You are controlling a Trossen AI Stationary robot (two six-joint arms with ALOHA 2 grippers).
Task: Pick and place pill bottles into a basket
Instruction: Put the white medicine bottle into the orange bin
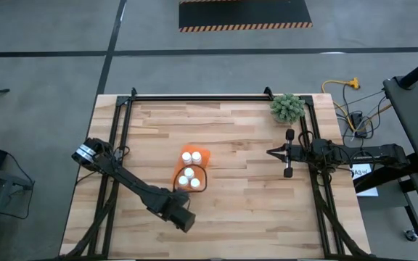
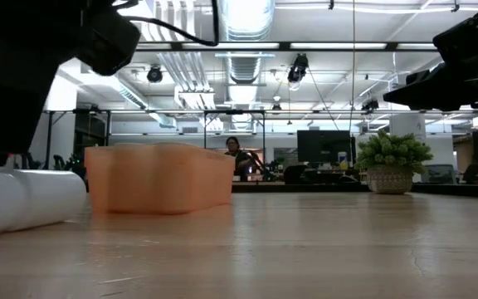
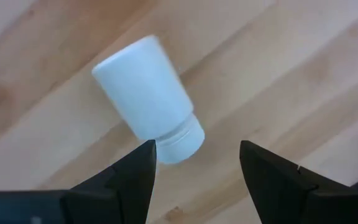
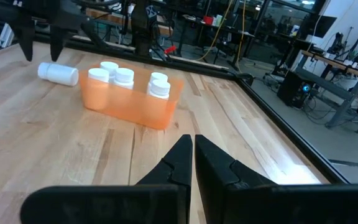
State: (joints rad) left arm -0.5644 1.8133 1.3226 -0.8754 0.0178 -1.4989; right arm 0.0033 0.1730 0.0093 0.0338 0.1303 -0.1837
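Note:
The orange basket (image 1: 201,155) stands near the table's middle with several white-capped pill bottles (image 4: 124,77) upright in it. One more white pill bottle (image 3: 145,99) lies on its side on the wood toward the table's near edge from the basket; it also shows in the right wrist view (image 4: 58,73) and the low view (image 2: 23,201). My left gripper (image 3: 194,163) hangs open just above this bottle, its fingers on either side of the cap end, touching nothing. In the high view the left wrist (image 1: 183,217) hides the bottle. My right gripper (image 4: 192,155) is shut and empty at the table's right (image 1: 271,152).
A green fuzzy plant in a pot (image 1: 287,107) stands at the far right corner. A dark metal frame (image 1: 194,96) runs along the table's far edge and sides. Bare wood lies between the basket and my right gripper.

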